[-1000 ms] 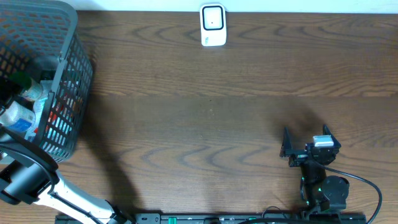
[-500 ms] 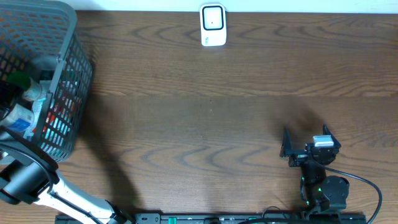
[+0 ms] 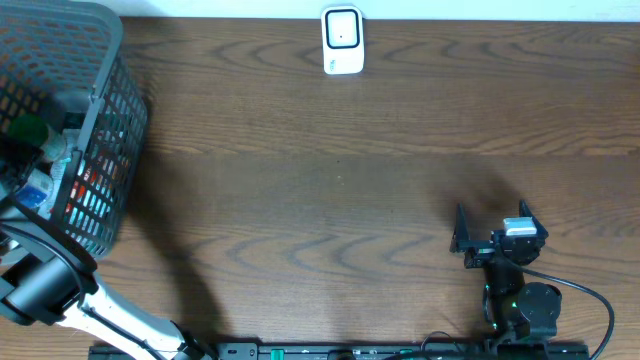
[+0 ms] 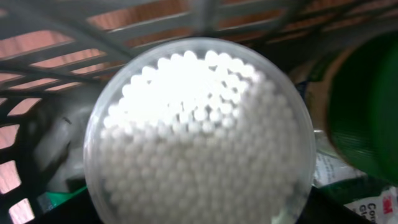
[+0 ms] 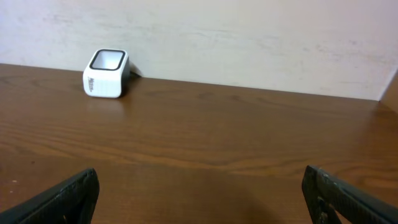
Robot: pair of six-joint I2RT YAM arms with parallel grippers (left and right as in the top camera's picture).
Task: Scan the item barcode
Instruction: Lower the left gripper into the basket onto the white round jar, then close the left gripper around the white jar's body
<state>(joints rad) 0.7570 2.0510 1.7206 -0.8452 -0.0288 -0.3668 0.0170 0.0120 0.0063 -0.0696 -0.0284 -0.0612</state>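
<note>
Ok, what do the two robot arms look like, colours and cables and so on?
The left arm has a black boxy segment joined to a white tubular link. The right arm is black, with a small white-grey block near the wrist, green lights lower down and a thin black cable looping beside it. The right end effector has two dark, pointed fingers.

A round clear tub of white cotton swabs [image 4: 199, 134] lies in the mesh basket [image 3: 118, 130], far from the white scanner [image 3: 342, 40].

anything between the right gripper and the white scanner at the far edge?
Nothing. Only bare dark brown wooden table runs from the open right gripper to the small white box-shaped barcode scanner, as the overhead and right wrist views show.
</note>
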